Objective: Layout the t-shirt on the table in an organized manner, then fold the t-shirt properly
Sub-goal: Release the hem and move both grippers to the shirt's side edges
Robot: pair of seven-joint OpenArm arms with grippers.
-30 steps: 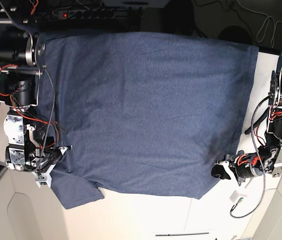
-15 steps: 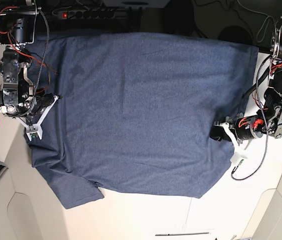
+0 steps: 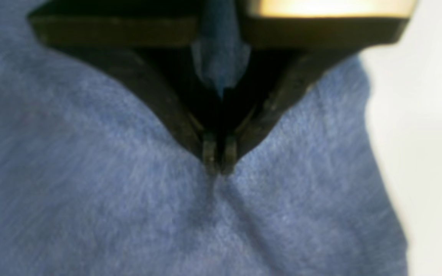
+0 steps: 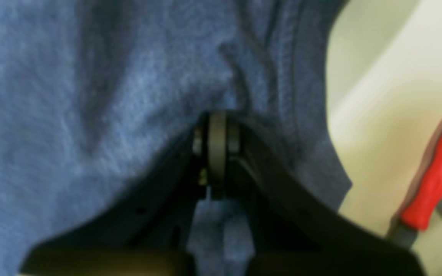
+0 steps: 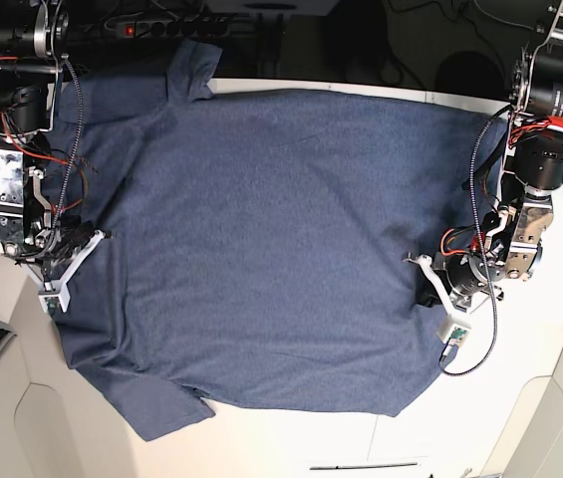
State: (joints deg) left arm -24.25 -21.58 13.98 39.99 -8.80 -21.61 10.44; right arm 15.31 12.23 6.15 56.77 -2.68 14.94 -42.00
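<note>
With both the left gripper and right gripper pinching the navy t-shirt, they should pull evenly along the tabletop's edges.

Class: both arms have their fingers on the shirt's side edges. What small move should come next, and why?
Probably lift both edges slightly together. The left gripper and right gripper are each shut on a pinch of the t-shirt, which lies spread on the table, ready for a fold.
</note>
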